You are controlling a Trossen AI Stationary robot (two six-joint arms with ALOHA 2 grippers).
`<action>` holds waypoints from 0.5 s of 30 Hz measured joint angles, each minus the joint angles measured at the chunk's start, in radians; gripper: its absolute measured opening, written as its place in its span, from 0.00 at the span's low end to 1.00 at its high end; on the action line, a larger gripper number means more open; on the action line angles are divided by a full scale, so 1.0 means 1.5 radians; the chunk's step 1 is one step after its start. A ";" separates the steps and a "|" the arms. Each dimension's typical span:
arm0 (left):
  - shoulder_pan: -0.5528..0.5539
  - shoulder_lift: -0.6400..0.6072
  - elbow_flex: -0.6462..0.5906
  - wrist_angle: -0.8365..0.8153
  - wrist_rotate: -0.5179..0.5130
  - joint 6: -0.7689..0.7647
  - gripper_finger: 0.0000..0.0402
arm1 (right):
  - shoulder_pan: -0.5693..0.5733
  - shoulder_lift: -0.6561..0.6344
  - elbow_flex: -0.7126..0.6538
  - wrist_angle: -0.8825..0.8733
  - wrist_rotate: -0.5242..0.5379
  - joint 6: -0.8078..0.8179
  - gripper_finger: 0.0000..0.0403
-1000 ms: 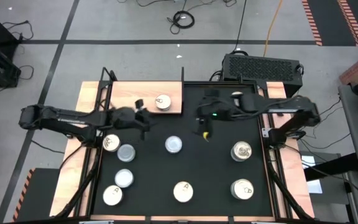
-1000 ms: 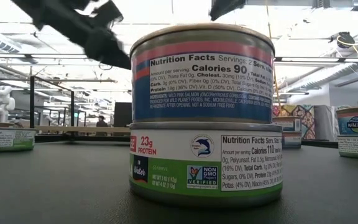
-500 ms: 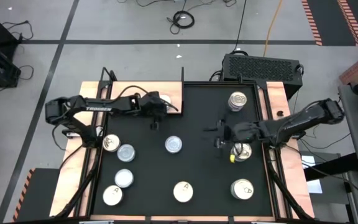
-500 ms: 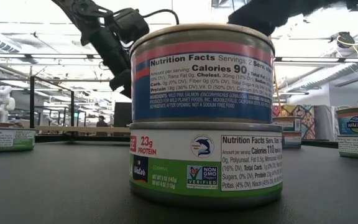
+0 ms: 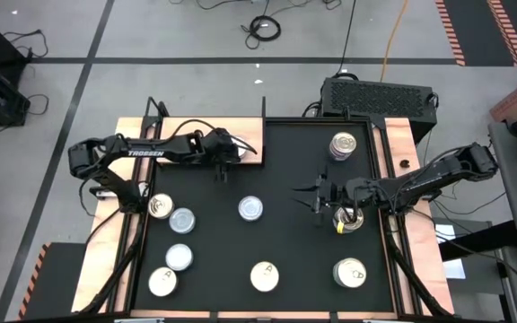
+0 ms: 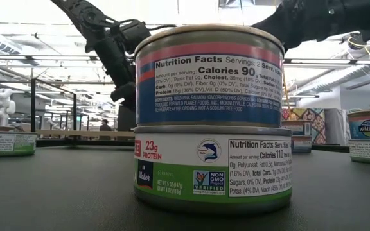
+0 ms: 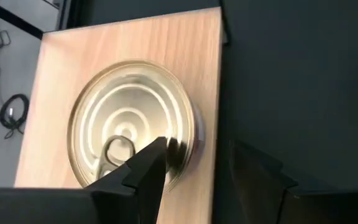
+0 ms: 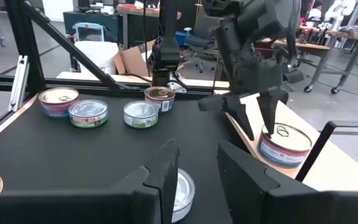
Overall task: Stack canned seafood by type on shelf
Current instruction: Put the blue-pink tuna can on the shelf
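Since the frame a second earlier, the left arm had moved a little right from the board's near edge to over its right part, and the right arm had pulled from the far centre down to the right side of the mat, leaving a gold-lidded tin (image 5: 342, 145) standing at the far right.

Left to right: the left gripper (image 5: 225, 160) hovered over the near right corner of the wooden shelf (image 5: 179, 136), fingers spread and grasping nothing. In the left wrist view one finger (image 7: 146, 174) overlapped the rim of the pull-tab tin (image 7: 132, 118) resting on the shelf, the other sat over the black mat (image 5: 285, 215).

On the mat's left: a gold-lidded tin (image 5: 160, 206), two silver tins (image 5: 182, 220) (image 5: 179, 257), and another gold one (image 5: 162, 282) at the near edge. Centre: a silver tin (image 5: 250, 208) and a gold-lidded two-tin stack (image 5: 265, 276), which filled the low view.

The right gripper (image 5: 317, 199) hung just left of a gold-lidded tin (image 5: 348, 218), fingers parted, empty. One more gold tin (image 5: 350, 272) sat near right.
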 joint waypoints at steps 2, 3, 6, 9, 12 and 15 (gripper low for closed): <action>0.007 0.011 0.001 0.009 -0.003 0.013 0.44 | 0.000 -0.001 0.000 0.001 0.000 -0.001 0.26; 0.011 0.016 0.002 0.015 -0.005 0.015 0.44 | 0.000 -0.001 0.000 0.000 0.000 -0.005 0.26; 0.019 0.034 0.003 0.033 -0.011 0.028 0.44 | 0.000 -0.001 0.000 0.007 0.000 -0.010 0.26; 0.022 0.043 0.003 0.053 -0.022 0.029 0.44 | 0.000 -0.001 0.000 0.009 0.000 -0.012 0.26; 0.025 0.044 0.001 0.073 -0.036 0.030 0.44 | 0.000 -0.001 0.000 0.010 0.001 -0.013 0.26; 0.037 0.045 0.000 0.083 -0.036 0.029 0.44 | 0.000 -0.001 0.000 0.009 0.001 -0.015 0.26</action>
